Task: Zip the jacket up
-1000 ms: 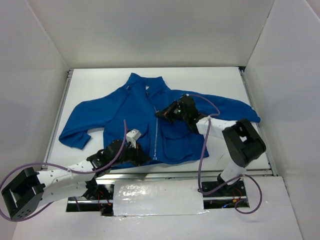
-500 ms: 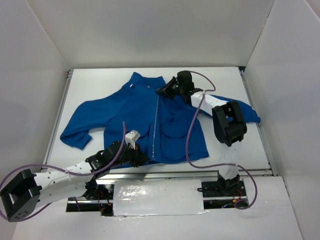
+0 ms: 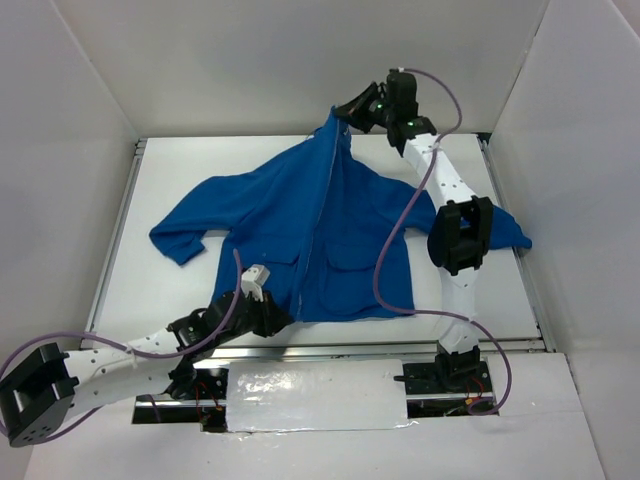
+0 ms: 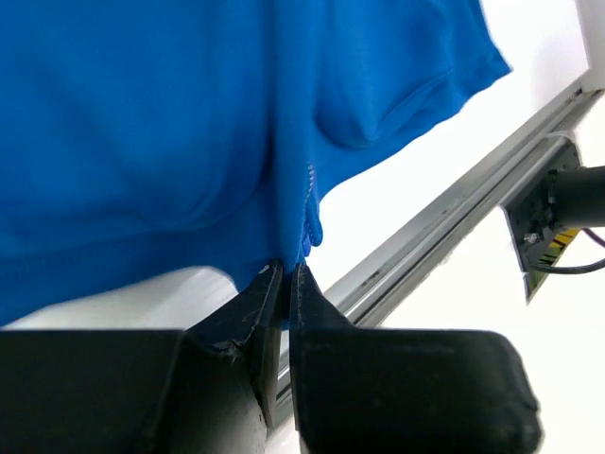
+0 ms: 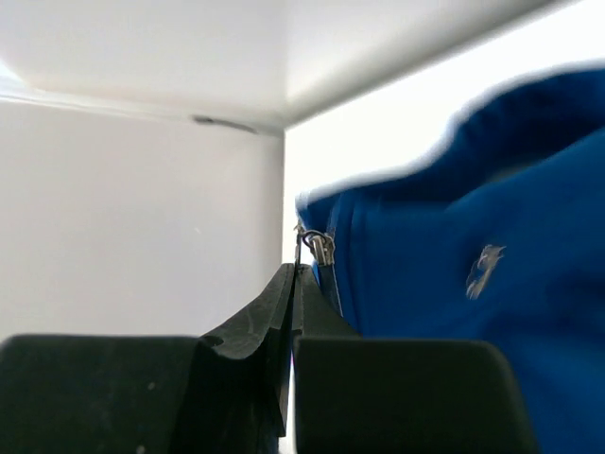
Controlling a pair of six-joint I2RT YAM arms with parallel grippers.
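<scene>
The royal-blue fleece jacket [image 3: 310, 215] is stretched taut from the near table edge up to the back wall, its pale centre zipper [image 3: 325, 225] closed along the front. My right gripper [image 3: 345, 110] is shut on the zipper pull [image 5: 299, 248] at the collar top, lifted above the table; the metal slider [image 5: 319, 248] sits just beside the fingertips. My left gripper [image 3: 275, 318] is shut on the jacket's bottom hem [image 4: 284, 274] at the zipper's lower end, near the front rail. Both flap pockets show in the top view.
White walls enclose the table on three sides; the right gripper is close to the back wall [image 3: 300, 60]. A metal rail [image 3: 380, 345] runs along the near edge, also in the left wrist view [image 4: 444, 227]. The jacket's left sleeve [image 3: 505, 230] lies under the right arm.
My right gripper has pulled the zipper pull from mid-chest up to the collar and raised it toward the back wall. The jacket has stretched and lifted. The left gripper has kept its hold on the hem.
</scene>
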